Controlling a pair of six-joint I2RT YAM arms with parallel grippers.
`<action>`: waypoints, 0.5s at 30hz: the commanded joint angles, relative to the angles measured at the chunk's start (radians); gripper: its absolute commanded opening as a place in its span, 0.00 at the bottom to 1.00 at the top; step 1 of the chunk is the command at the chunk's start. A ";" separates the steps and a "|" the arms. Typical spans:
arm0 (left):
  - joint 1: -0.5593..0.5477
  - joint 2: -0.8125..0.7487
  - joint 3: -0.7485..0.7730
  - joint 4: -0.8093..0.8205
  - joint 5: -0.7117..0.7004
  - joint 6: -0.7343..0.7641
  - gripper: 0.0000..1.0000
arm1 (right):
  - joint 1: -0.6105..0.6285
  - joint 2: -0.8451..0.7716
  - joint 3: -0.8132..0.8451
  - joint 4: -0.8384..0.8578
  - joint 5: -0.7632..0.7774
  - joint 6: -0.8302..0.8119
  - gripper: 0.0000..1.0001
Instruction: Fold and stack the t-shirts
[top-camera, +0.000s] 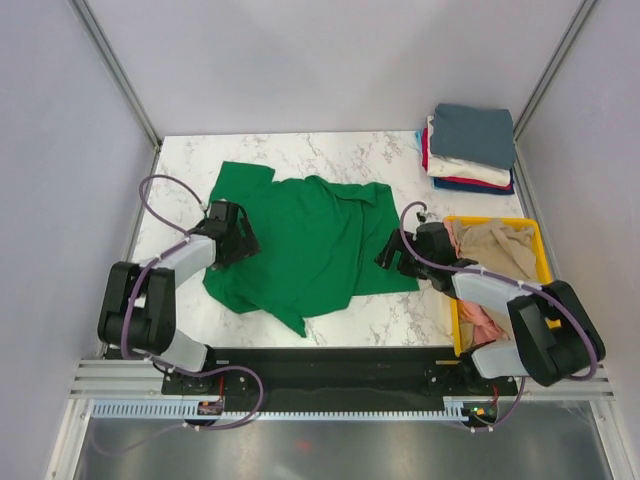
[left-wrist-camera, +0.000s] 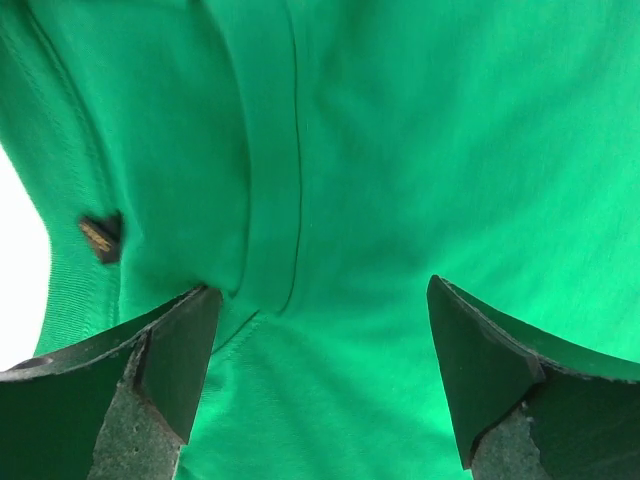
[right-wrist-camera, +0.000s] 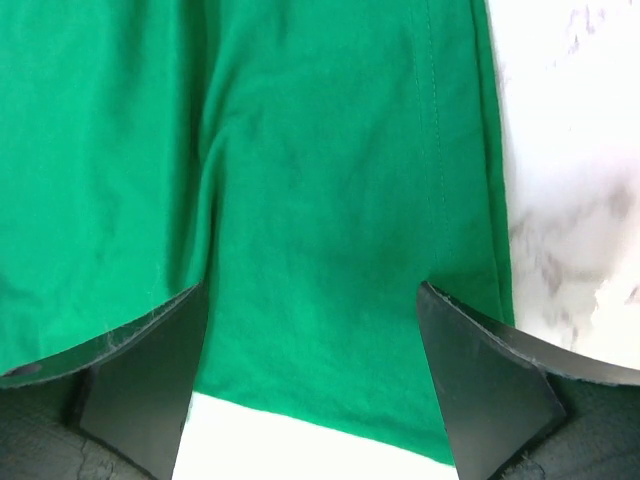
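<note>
Though wide open, left hand (top-camera: 238, 240) and right hand (top-camera: 396, 256) over green t-shirt (top-camera: 310, 240).

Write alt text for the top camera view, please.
A green t-shirt lies spread on a marble table, the left gripper and right gripper open over its sides. Folded shirts are stacked at the far right; a yellow bin nearer holds more clothes.

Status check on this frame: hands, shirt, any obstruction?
Left hand open over collar of green t-shirt. Right hand open over its hem. Shirt spread out, not yet folded. Nothing in the way.
</note>
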 joint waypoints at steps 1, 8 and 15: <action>0.046 0.096 0.115 0.069 -0.080 0.002 0.93 | 0.021 -0.048 -0.160 -0.099 0.010 0.080 0.93; 0.074 0.332 0.412 -0.017 -0.051 0.037 0.92 | 0.172 -0.412 -0.280 -0.248 0.051 0.219 0.92; 0.009 0.072 0.456 -0.140 0.009 0.069 0.91 | 0.182 -0.560 -0.055 -0.453 0.184 0.104 0.94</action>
